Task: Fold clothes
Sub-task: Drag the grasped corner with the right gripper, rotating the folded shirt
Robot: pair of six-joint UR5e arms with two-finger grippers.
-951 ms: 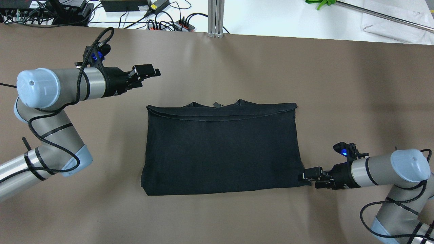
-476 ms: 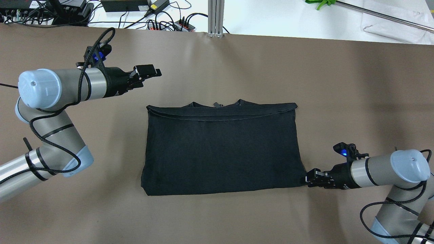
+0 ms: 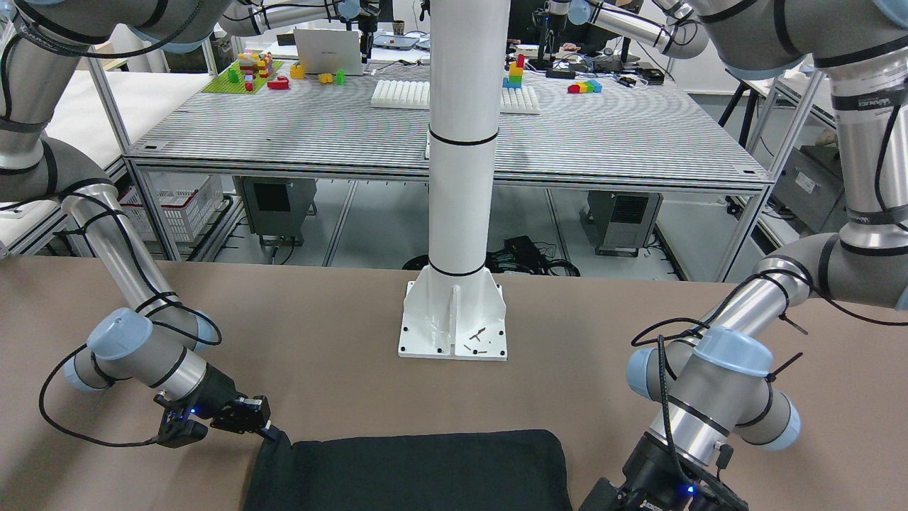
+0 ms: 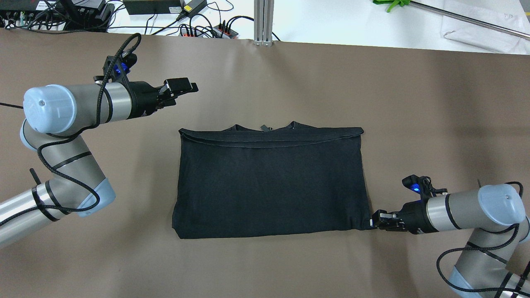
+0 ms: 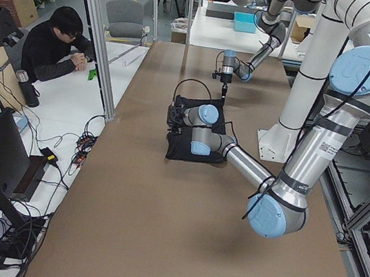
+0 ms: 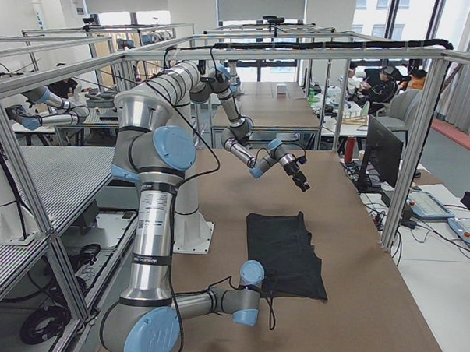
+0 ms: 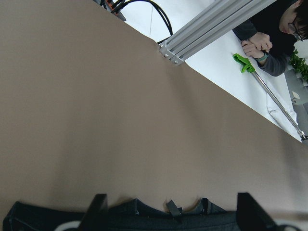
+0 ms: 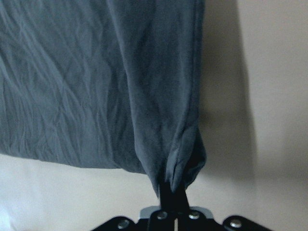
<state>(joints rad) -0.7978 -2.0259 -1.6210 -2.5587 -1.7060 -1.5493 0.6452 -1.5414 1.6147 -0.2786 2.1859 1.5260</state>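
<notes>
**A:** Front-facing view first. Where is the garment?

**B:** The black garment (image 3: 418, 472) lies flat on the brown tabletop (image 3: 340, 333), at the bottom of the view, in front of the white pole's base plate (image 3: 454, 323). The right fingers (image 3: 264, 426) pinch its corner on the view's left. The left arm's wrist is cut off by the bottom edge.

**A:** And overhead?

**B:** It is folded into a rectangle mid-tabletop, with a hemmed edge along the far side. The right fingers are pressed together on the near right corner. The left fingers (image 4: 185, 87) hover past the far left corner, apart from the cloth.

**A:** From the left end?

**B:** The garment lies between the two arms. A person (image 5: 54, 46) sits at a white table alongside.

**A:** The wrist cameras?

**B:** The left fingers are spread wide over bare tabletop, with the garment's far edge low in the view. In the right wrist view the corner is bunched into a tuck and clamped between the fingers.
</notes>
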